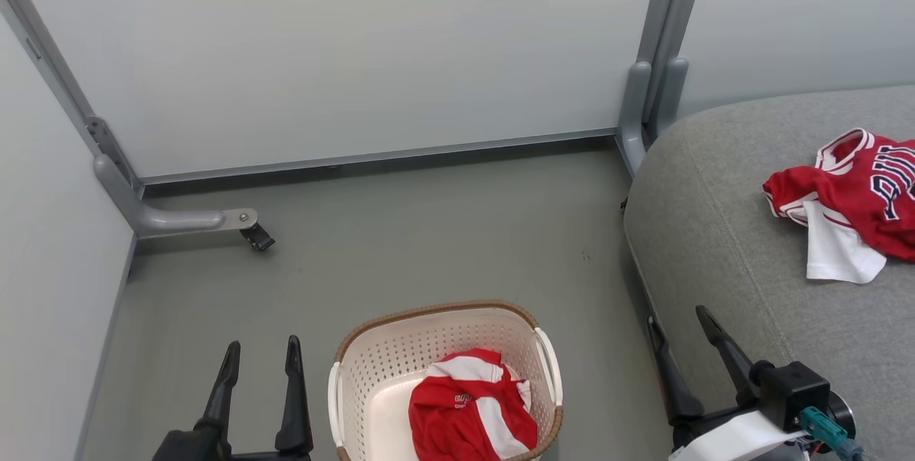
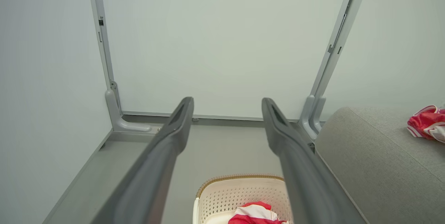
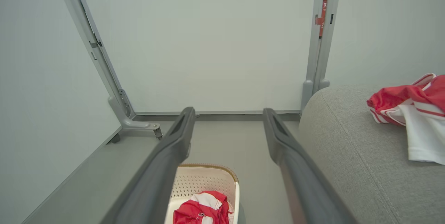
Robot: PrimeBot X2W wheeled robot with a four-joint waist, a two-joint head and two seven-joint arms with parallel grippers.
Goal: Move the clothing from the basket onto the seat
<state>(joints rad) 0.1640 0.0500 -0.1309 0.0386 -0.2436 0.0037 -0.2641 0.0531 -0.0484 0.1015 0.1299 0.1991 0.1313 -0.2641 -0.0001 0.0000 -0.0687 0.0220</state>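
1. The place reads as a screened-off test bay in a lab or studio rather than a lived-in home. Plain pale partition panels (image 1: 343, 53) close it in on the far side and the left.
2. The panels stand in grey metal posts (image 1: 665, 32). At far left a flat foot (image 1: 186, 219) with a small black caster (image 1: 257, 237) juts onto the floor (image 1: 443, 232), as on movable screens.
3. The floor is bare, smooth and grey.
4. Home-like props sit inside: a grey upholstered seat (image 1: 715, 246) at right holding a red jersey (image 1: 865, 189), and a near laundry basket (image 1: 429, 347) holding a red striped garment (image 1: 468, 414).
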